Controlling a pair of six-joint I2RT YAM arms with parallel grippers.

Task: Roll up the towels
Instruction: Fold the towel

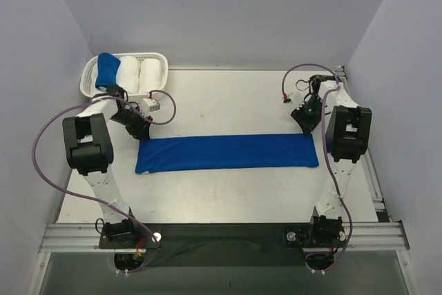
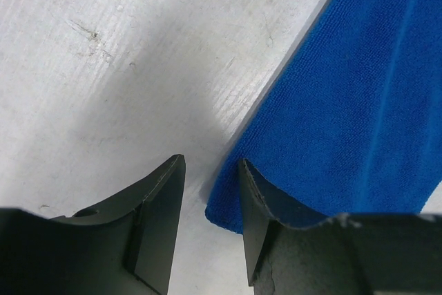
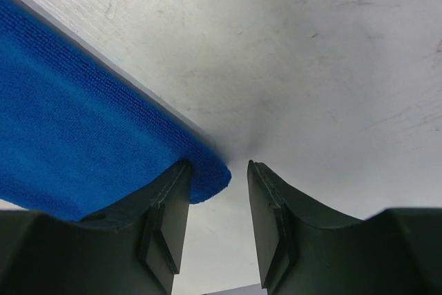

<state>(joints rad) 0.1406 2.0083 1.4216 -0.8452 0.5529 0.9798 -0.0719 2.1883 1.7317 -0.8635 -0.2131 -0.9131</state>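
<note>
A long royal-blue towel [image 1: 226, 152] lies flat as a strip across the middle of the table. My left gripper [image 1: 141, 131] is open at the strip's far left corner; in the left wrist view [image 2: 211, 167] the towel's corner [image 2: 228, 205] pokes into the gap between the jaws. My right gripper [image 1: 306, 124] is open at the far right corner; in the right wrist view [image 3: 217, 169] the corner [image 3: 210, 177] sits just inside the left jaw. A rolled blue towel [image 1: 107, 69] stands in the basket.
A white basket [image 1: 93, 68] at the back left holds the blue bundle and two white towel rolls [image 1: 139, 72]. White walls close in the table on three sides. A metal rail [image 1: 221, 236] runs along the near edge.
</note>
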